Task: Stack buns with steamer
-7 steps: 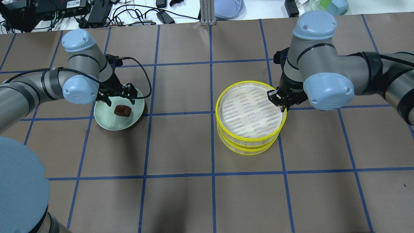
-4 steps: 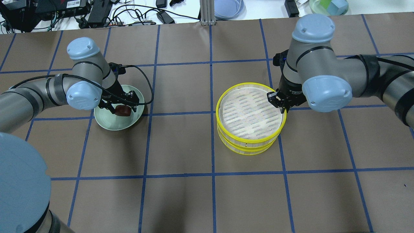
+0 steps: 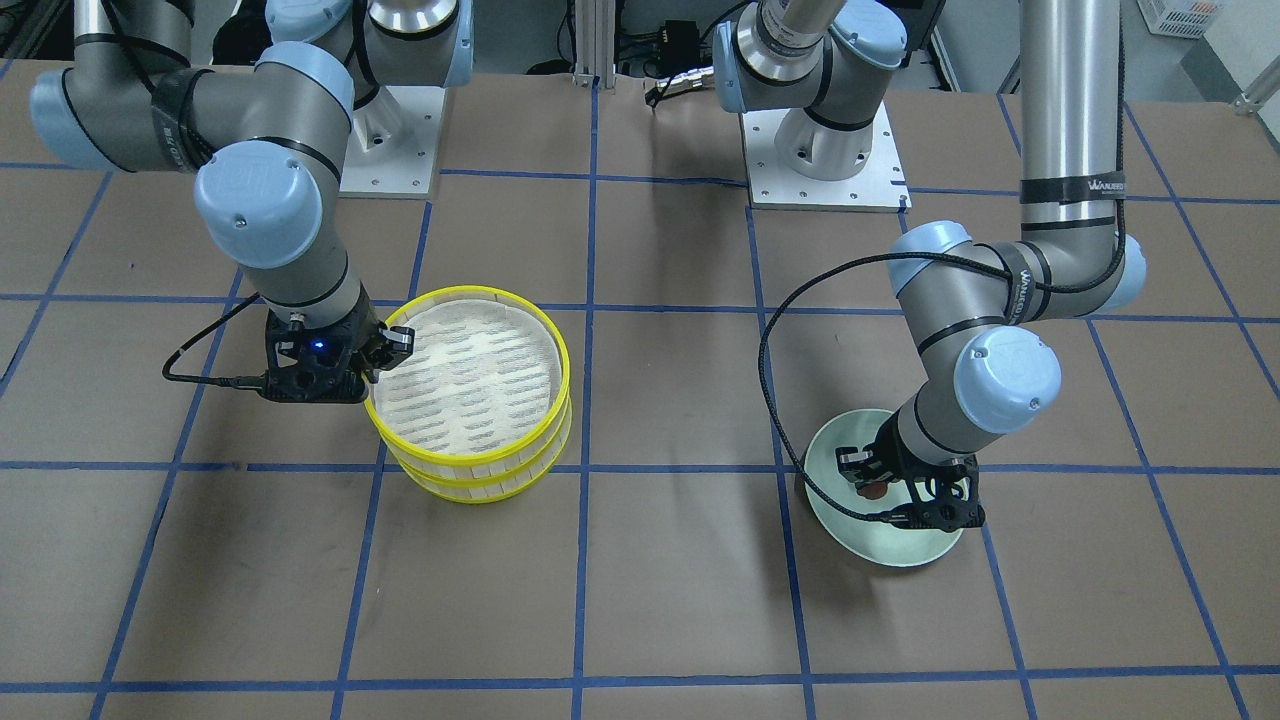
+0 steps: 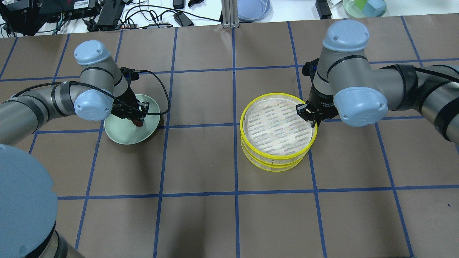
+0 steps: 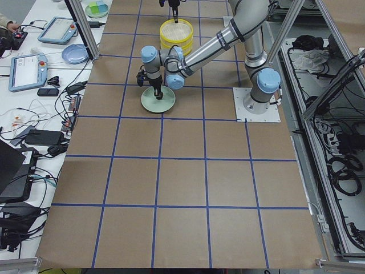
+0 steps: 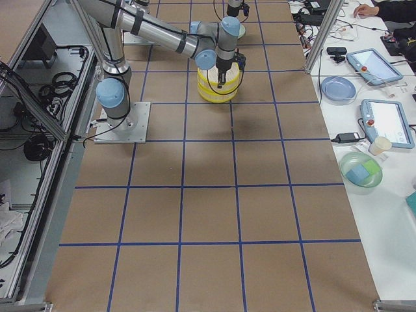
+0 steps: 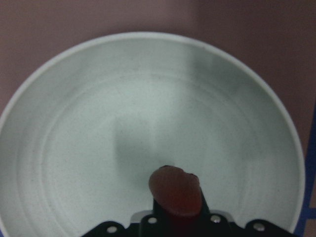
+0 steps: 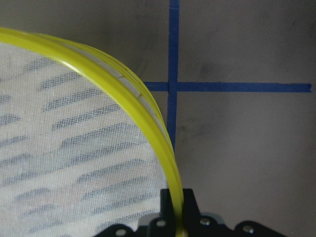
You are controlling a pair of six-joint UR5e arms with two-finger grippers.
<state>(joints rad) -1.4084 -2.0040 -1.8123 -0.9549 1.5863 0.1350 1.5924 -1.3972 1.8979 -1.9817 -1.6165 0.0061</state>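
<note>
- Table (image 4: 200, 161): brown top, marked into squares with blue tape (image 4: 235, 193).
- Left gripper (image 4: 138, 120): over the plate, toward the left end of the tabletop, in the half away from the robot. Its fingers are closing on the bun.
- Bun (image 7: 175, 191): dark reddish-brown and rounded. It lies between the left fingertips on the inside of the plate.
- Plate (image 4: 122, 134): pale green, round and shallow.
- Cable (image 4: 163, 91): black, looped from the left wrist out past the plate's right side.
- Strap (image 3: 1085, 187): black band on the left arm's upright tube. It has white lettering too small to read with certainty.
- Steamer (image 4: 272, 157): two yellow-rimmed round trays, one on the other, just right of the tabletop's middle. A white patterned liner (image 4: 276, 123) covers the top tray.
- Right gripper (image 4: 307, 114): at the steamer's right edge, fingers closed on the top tray's yellow rim, one inside and one outside. White print on its body is unreadable.
</note>
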